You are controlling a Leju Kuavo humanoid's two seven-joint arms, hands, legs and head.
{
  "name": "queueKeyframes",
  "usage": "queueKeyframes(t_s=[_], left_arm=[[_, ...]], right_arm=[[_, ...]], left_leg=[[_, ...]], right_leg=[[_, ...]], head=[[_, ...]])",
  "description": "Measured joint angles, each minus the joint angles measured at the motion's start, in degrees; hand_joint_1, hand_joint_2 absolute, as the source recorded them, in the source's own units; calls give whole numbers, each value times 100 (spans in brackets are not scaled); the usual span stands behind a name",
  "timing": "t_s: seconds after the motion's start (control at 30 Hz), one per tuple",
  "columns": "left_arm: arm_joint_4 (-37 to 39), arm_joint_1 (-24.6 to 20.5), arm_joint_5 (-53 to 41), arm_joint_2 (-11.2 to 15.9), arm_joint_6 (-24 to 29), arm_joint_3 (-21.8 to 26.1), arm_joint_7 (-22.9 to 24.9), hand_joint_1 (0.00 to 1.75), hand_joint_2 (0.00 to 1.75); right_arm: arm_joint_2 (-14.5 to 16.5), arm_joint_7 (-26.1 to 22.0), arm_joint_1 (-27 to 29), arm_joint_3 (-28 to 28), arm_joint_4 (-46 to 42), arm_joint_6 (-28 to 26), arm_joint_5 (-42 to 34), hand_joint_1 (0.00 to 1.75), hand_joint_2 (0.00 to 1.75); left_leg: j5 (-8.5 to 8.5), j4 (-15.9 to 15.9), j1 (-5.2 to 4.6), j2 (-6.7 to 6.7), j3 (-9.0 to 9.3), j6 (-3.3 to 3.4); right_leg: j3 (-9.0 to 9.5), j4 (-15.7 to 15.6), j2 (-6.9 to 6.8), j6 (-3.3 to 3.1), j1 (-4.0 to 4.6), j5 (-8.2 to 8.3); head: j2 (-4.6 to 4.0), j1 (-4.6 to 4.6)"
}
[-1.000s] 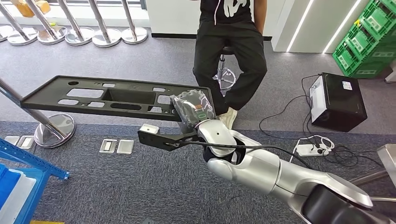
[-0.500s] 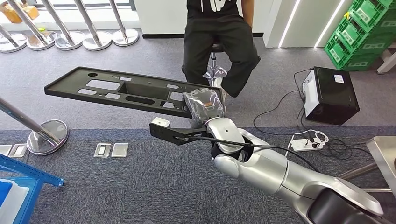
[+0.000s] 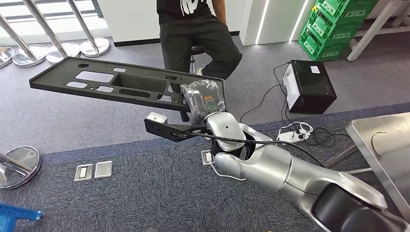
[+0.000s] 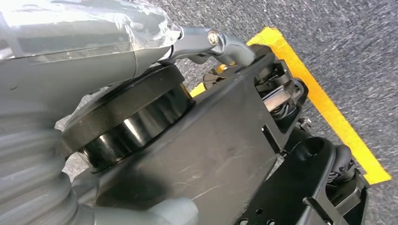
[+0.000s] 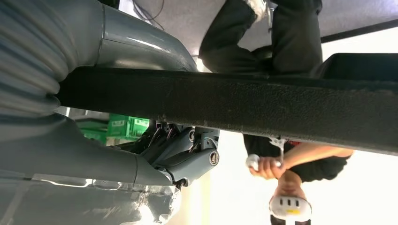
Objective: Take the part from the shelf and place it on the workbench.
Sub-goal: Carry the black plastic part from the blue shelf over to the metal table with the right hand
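The part is a long black plastic panel [image 3: 121,87] with several cut-outs, held level above the carpet. My right hand [image 3: 205,99], wrapped in clear plastic, grips the panel's right end. In the right wrist view the panel's edge [image 5: 234,103] runs between my thick thumb [image 5: 141,47] on one face and my darker fingers [image 5: 187,159] on the other. The workbench [image 3: 382,140] is a bare metal table at the right edge. My left hand [image 4: 94,56] hangs over the carpet; how its fingers lie is unclear.
A person [image 3: 193,29] in black sits on a stool just beyond the panel. A black box [image 3: 309,84], cables with a power strip [image 3: 290,130] and green crates [image 3: 338,24] are at the back right. A stanchion base [image 3: 14,166] and a blue shelf corner [image 3: 14,212] are on the left.
The camera has turned to the right: the whole scene has slid left, the blue shelf is almost gone and the metal workbench has come in. The panel stays in my right hand.
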Motion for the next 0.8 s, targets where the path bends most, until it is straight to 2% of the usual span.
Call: queueKeyframes(t_s=[0.07,0.13,0.17,0.2,0.23,0.27,0.33,0.37,0.4,0.47,0.53,0.57,0.6,0.67,0.7,0.73,0.77,0.8], left_arm=[[-4,3,16,-12,64,0,46,0,175],[-5,32,88,-13,178,0,87,0,175],[-5,51,127,-13,231,0,106,0,175],[-5,66,167,-13,273,0,124,0,175],[-5,75,196,-13,297,0,137,0,175],[-6,80,220,-13,310,0,143,0,175],[-7,80,249,-14,312,0,140,0,175],[-7,79,256,-14,309,0,133,0,175],[-7,77,259,-15,305,0,125,0,175],[-7,72,261,-15,297,0,113,0,175],[-6,71,262,-12,293,0,110,0,175],[-5,71,262,-10,292,0,108,0,175],[-5,72,263,-8,291,0,103,0,175],[-5,59,266,-8,290,0,90,0,175],[-5,53,266,-8,290,0,84,0,175],[-5,47,267,-8,290,0,81,0,175],[-5,45,267,-8,290,0,81,0,175],[-5,46,268,-7,290,0,82,0,175]], right_arm=[[-16,32,-46,-16,-57,58,-12,175,175],[-36,41,-69,-17,-89,85,-31,175,175],[-45,41,-65,-16,-97,89,-38,175,175],[-55,36,-55,-15,-102,85,-46,175,175],[-63,26,-46,-15,-103,78,-54,175,175],[-70,11,-43,-14,-104,67,-66,175,175],[-76,-30,-49,-16,-104,35,-93,175,175],[-76,-52,-58,-17,-104,18,-105,175,175],[-76,-68,-67,-19,-103,4,-112,175,175],[-82,-83,-75,-19,-103,-5,-123,175,175],[-89,-83,-72,-22,-103,-6,-131,175,175],[-89,-83,-74,-25,-103,-7,-132,175,175],[-87,-83,-76,-27,-103,-7,-132,175,175],[-85,-83,-73,-26,-103,-7,-133,175,175],[-85,-83,-65,-23,-103,-7,-134,175,175],[-85,-84,-59,-20,-103,-7,-137,175,175],[-85,-84,-55,-17,-103,-7,-138,175,175],[-84,-84,-53,-15,-103,-7,-139,175,175]], left_leg=[[24,-44,25,80,28,60],[27,-60,23,163,46,93],[24,-60,20,205,47,98],[19,-59,18,244,49,99],[13,-57,17,279,54,98],[4,-56,16,312,63,93],[-22,-59,10,372,90,71],[-32,-61,2,394,98,50],[-38,-65,-6,415,104,26],[-42,-85,-19,451,122,-29],[-115,-34,-24,448,140,-83],[-222,115,-25,408,93,-106],[-380,378,-22,353,-10,-125],[-724,1118,-19,273,-342,-156],[-801,1396,-19,261,-472,-170],[-773,1496,-16,259,-524,-180],[-631,1367,-8,255,-474,-186],[-413,1047,7,238,-341,-191]], right_leg=[[-102,240,-152,70,5,-151],[-393,878,-370,142,-20,-474],[-564,1229,-423,165,-41,-613],[-680,1462,-451,177,-57,-670],[-697,1494,-465,179,-69,-623],[-598,1296,-476,171,-74,-482],[-189,516,-579,119,-50,-140],[-23,184,-629,83,-21,-43],[71,-14,-663,50,8,-10],[90,-96,-628,1,40,-23],[135,-155,-575,-53,-5,-4],[162,-190,-552,-84,-27,10],[185,-215,-527,-113,-46,18],[191,-214,-463,-146,-35,13],[192,-208,-419,-151,-29,9],[192,-199,-370,-152,-27,5],[194,-187,-316,-148,-28,1],[195,-168,-261,-138,-32,-6]], head=[[-1,54],[-1,131],[-2,157],[-2,176],[-2,202],[-2,230],[-1,278],[-1,291],[-1,296],[-2,291],[-2,274],[-2,245],[-2,203],[-2,111],[-2,81],[-2,62],[-2,44],[-2,27]])
